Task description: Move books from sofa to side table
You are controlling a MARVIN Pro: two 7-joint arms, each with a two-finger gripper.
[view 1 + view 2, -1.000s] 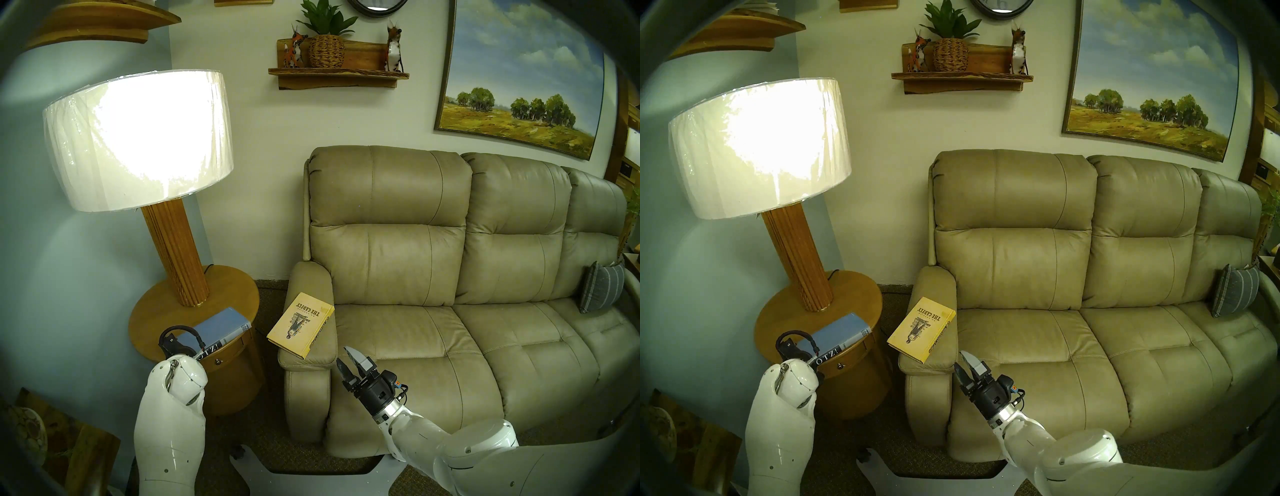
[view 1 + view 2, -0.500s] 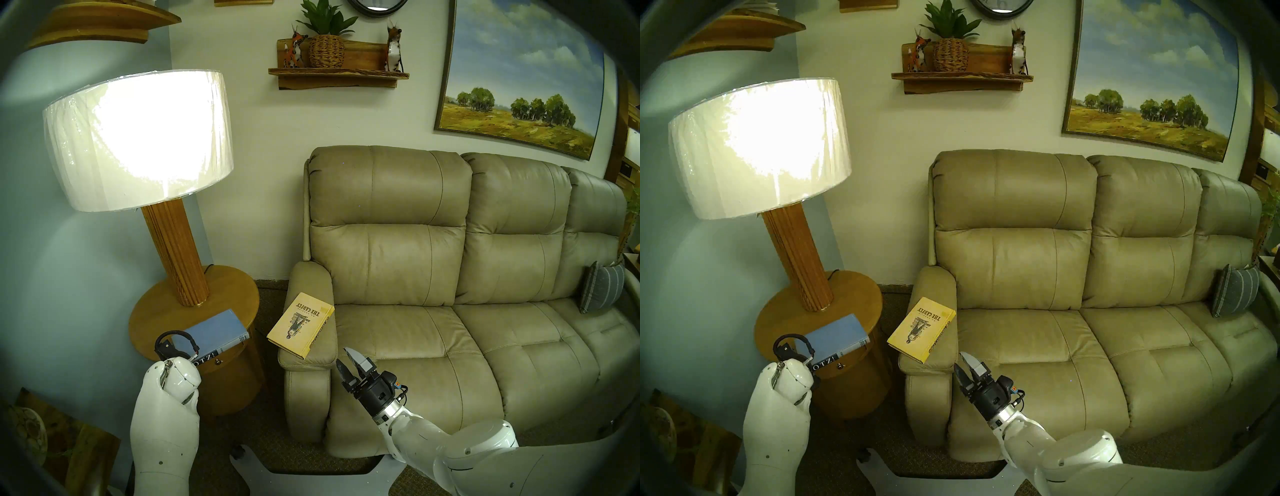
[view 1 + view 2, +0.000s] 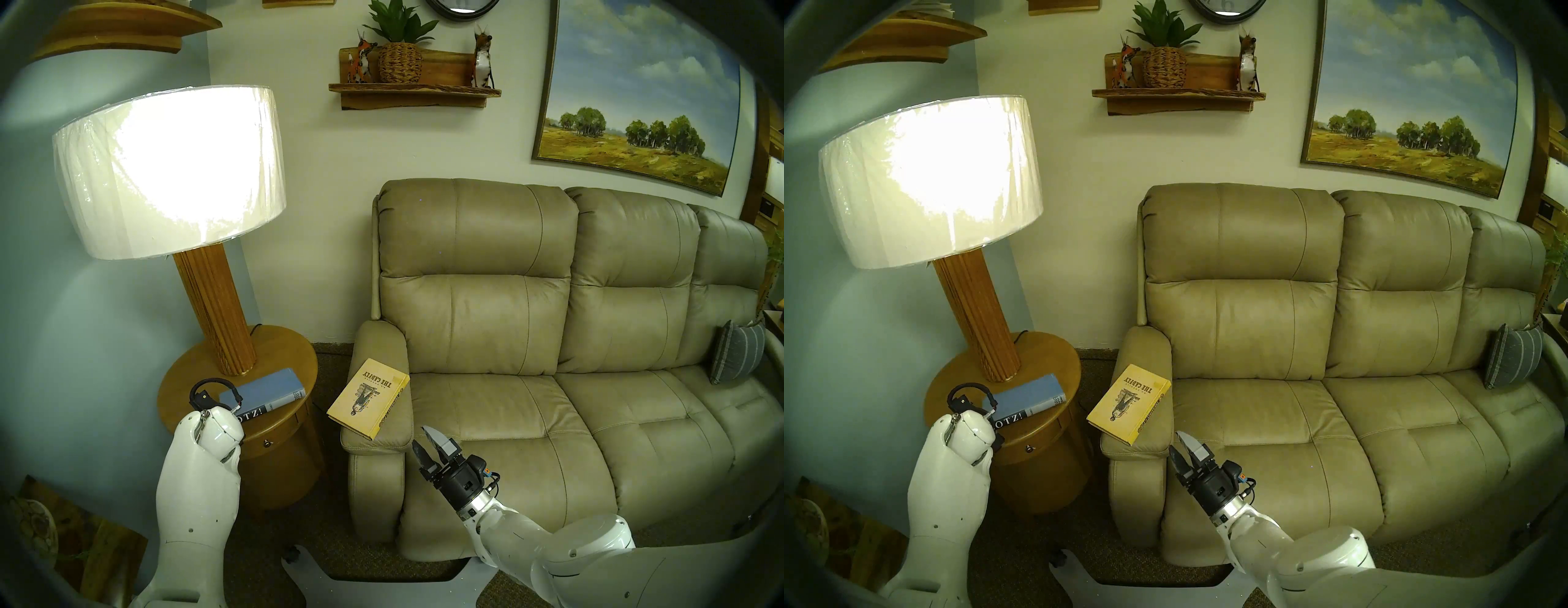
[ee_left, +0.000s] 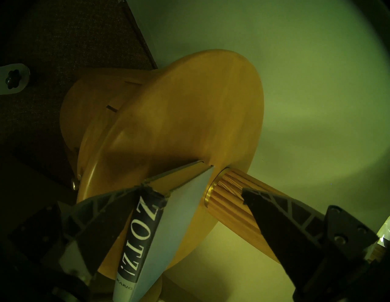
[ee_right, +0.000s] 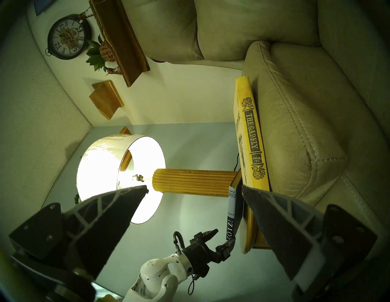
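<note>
The right gripper [image 3: 429, 443] waits with fingers spread beside the sofa [image 3: 551, 382] arm, apparently ready for the yellow book [image 3: 368, 397] overhanging it. Farther off, the left gripper [image 4: 190, 189], parted, has one finger under the blue book [image 3: 265, 392] lying on the side table [image 3: 186, 378].

Colour rundown: blue book [image 3: 265, 388] is plain light blue with a black spine lettered in white, sitting on a honey-coloured wood surface [image 3: 191, 382]. Yellow book [image 3: 368, 397] has black lettering and a black figure drawing, and the sofa [image 3: 530, 339] is tan leather. The cushion [image 3: 736, 351] is grey with pale stripes, the lampshade [image 3: 169, 170] is white, and the lamp post [image 3: 216, 310] is ribbed orange-brown wood.
</note>
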